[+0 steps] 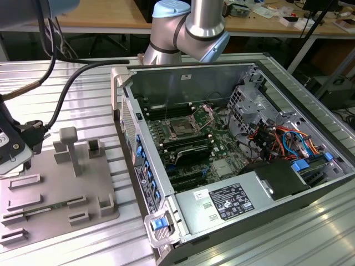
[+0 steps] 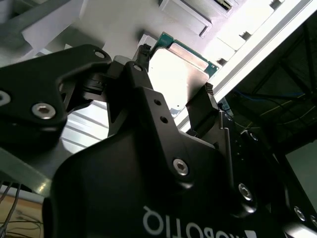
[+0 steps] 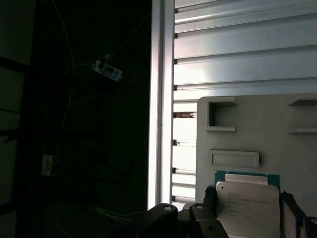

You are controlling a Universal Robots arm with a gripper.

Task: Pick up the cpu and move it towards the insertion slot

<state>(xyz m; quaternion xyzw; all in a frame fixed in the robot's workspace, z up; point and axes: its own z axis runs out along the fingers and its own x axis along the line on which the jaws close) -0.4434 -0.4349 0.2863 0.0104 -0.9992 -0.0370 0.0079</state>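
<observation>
I read this as the pick-up step. In both wrist views the gripper [image 2: 176, 74] has its fingers [image 2: 208, 99] set against two opposite edges of the cpu [image 2: 184, 62], so I take it as clamped on the chip, silver face toward the cameras. The cpu is over the grey tray [image 3: 247, 124], near the tray edge that faces the desk [image 3: 237, 49] rim. Whether it has lifted clear of the tray I cannot tell.

In the exterior view the tray lies at the desk's end on the exterior view's left. The slot [image 1: 182, 128] sits on the board inside the open case [image 1: 244, 83], well apart from the tray, with its clamp plate [image 1: 206, 113] tilted up.

My judgement is that the carry calls for a straight rise above the tray's tall blocks [image 1: 69, 147]. It then needs a level pass over the case wall [image 1: 125, 111] that stands between tray and board. There is open room above both. It is tighter near the socket, with the raised clamp plate just beside it and the drive cage [image 1: 249, 105] near. The desk rim [image 3: 161, 99] runs close past the tray with a dark drop beyond, so I would allow no swing that way
</observation>
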